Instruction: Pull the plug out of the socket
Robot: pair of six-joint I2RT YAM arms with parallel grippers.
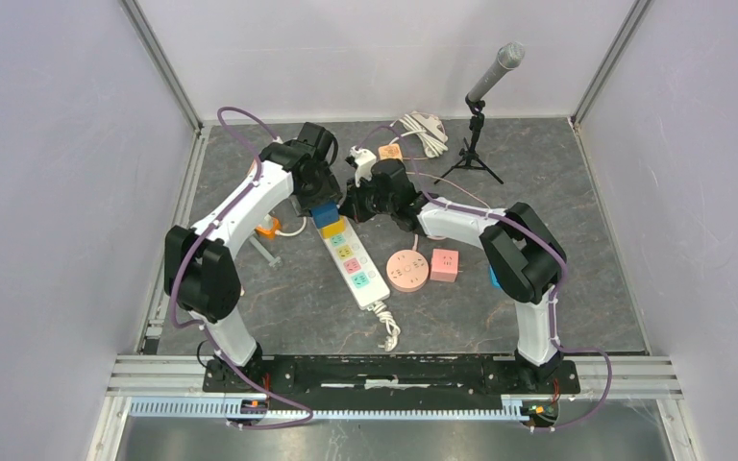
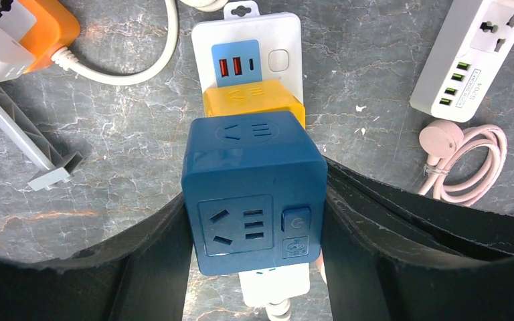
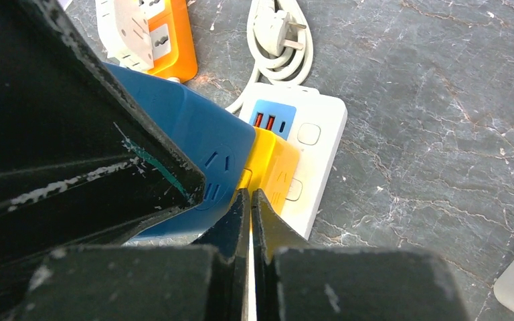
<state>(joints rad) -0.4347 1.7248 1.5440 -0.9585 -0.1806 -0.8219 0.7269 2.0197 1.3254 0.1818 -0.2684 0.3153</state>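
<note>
Two arms, bases at 6 o'clock in the top view.

Nearest them is one white power strip [image 1: 360, 274], cord end closest. Its long axis runs from 5 o'clock to 11 o'clock. Off its 3 o'clock side, near but apart, are one round pink socket [image 1: 408, 270] and one pink cube [image 1: 444, 265] just beside it. Off the 9 o'clock side are one orange-and-white adapter [image 1: 267, 228] and one grey tool [image 1: 264, 252].

Further up the strip sit two cubes, touching. One yellow cube comes first, then one blue cube plug on top of it. Beyond them is a blue panel with two orange USB ports.

The blue cube plug sits over the strip and rides higher than the yellow one. One socket face, the one with the button, points up and another points sideways (sides near equal, so no clear long axis). Cannot tell if its prongs are seated.

The left gripper [image 2: 255, 200] has its fingers pinching the blue cube plug at 3 and 9 o'clock in the wrist view. The right gripper [image 3: 249, 197] has its fingers [image 3: 231, 227] pressed together, tips at the seam against the yellow cube.

Farthest out are one second white strip [image 2: 472, 60] with four green ports, one coiled pink cord [image 2: 465, 157] and one microphone [image 1: 495, 72] at 1 o'clock.
</note>
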